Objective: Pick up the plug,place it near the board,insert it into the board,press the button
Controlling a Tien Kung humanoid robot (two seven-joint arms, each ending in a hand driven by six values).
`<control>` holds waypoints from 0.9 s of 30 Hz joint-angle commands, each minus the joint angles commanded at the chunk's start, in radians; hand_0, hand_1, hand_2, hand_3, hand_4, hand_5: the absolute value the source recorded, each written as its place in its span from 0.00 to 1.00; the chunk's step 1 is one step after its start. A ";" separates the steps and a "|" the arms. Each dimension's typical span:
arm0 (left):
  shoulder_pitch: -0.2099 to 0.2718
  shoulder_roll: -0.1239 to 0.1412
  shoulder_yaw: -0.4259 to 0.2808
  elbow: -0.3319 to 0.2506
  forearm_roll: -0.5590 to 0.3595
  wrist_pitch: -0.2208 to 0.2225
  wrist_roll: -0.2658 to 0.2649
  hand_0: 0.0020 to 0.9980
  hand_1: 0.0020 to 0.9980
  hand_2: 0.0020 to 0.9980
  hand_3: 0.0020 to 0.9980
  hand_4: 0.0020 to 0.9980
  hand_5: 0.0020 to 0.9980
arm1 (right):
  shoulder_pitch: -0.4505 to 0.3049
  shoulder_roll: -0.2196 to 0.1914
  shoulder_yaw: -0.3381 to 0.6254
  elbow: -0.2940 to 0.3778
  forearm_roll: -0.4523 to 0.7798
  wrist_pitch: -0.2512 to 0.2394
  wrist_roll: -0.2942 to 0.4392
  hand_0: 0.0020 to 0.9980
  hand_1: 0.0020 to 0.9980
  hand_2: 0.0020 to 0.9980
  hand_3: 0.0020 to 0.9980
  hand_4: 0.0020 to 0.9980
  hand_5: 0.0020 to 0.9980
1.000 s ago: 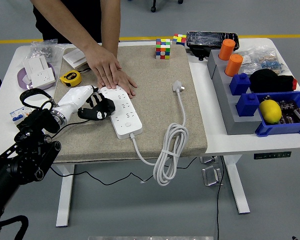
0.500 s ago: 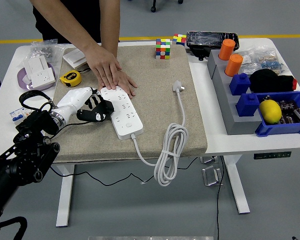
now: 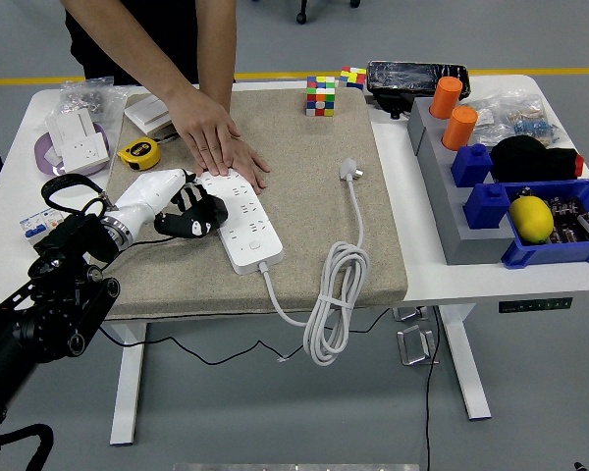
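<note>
Little has shifted since the earlier frames: the robot's left hand (image 3: 188,209) still sits at the left edge of the power strip (image 3: 240,221), fingers curled loosely and clamped on a black plug. Nearest, the white cable (image 3: 332,294) droops in loops over the counter (image 3: 442,277) edge; it looks limp and will drag. Farther right on the mat lies another plug (image 3: 349,171), light, rigid, best pinched by its body. A person's hand (image 3: 216,142) presses the strip's far end.
</note>
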 joint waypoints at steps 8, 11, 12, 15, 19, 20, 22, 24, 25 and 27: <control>-0.001 0.000 -0.003 0.002 -0.002 -0.010 -0.004 0.48 0.44 0.44 0.48 0.87 0.21 | 0.000 0.000 0.000 0.000 0.006 0.004 0.002 0.77 0.71 0.71 0.75 1.00 0.94; -0.001 0.000 -0.004 0.004 -0.015 -0.020 -0.005 0.48 0.44 0.44 0.48 0.87 0.21 | 0.000 0.000 -0.001 -0.001 0.009 0.006 0.003 0.77 0.71 0.71 0.75 1.00 0.94; -0.001 -0.001 -0.005 0.005 -0.021 -0.025 -0.005 0.63 0.67 0.59 0.58 1.00 0.35 | 0.000 0.000 -0.002 -0.001 0.010 0.007 0.004 0.77 0.71 0.71 0.75 1.00 0.95; -0.001 -0.001 -0.007 0.006 -0.033 -0.036 -0.005 0.63 0.67 0.59 0.58 1.00 0.35 | -0.001 0.000 -0.001 -0.002 0.011 0.006 0.006 0.77 0.71 0.71 0.75 1.00 0.95; -0.002 -0.001 -0.013 0.006 -0.043 -0.050 -0.005 0.76 0.81 0.76 0.76 1.00 0.44 | -0.001 -0.001 0.000 -0.002 0.010 0.005 0.006 0.77 0.71 0.71 0.75 1.00 0.95; -0.002 -0.001 -0.015 0.006 -0.046 -0.054 -0.005 0.76 0.81 0.76 0.76 1.00 0.44 | -0.001 -0.001 0.000 -0.002 0.010 0.005 0.006 0.77 0.71 0.71 0.75 1.00 0.95; -0.002 -0.001 -0.016 0.004 -0.051 -0.058 -0.005 0.76 0.81 0.76 0.76 1.00 0.44 | 0.000 -0.001 0.000 -0.002 0.011 0.005 0.007 0.77 0.71 0.71 0.75 1.00 0.95; -0.002 -0.001 -0.019 0.002 -0.056 -0.060 -0.007 0.83 0.87 0.82 0.82 1.00 0.59 | 0.000 -0.001 0.001 -0.002 0.010 0.004 0.007 0.77 0.71 0.71 0.75 1.00 0.95; -0.002 -0.001 -0.020 0.002 -0.060 -0.061 -0.007 0.83 0.87 0.82 0.82 1.00 0.59 | 0.001 -0.001 0.001 -0.002 0.011 0.004 0.007 0.77 0.71 0.71 0.75 1.00 0.95; -0.002 -0.001 -0.023 0.002 -0.064 -0.064 -0.009 0.83 0.87 0.82 0.82 1.00 0.59 | 0.000 -0.001 0.001 -0.002 0.011 0.004 0.007 0.77 0.71 0.71 0.75 1.00 0.95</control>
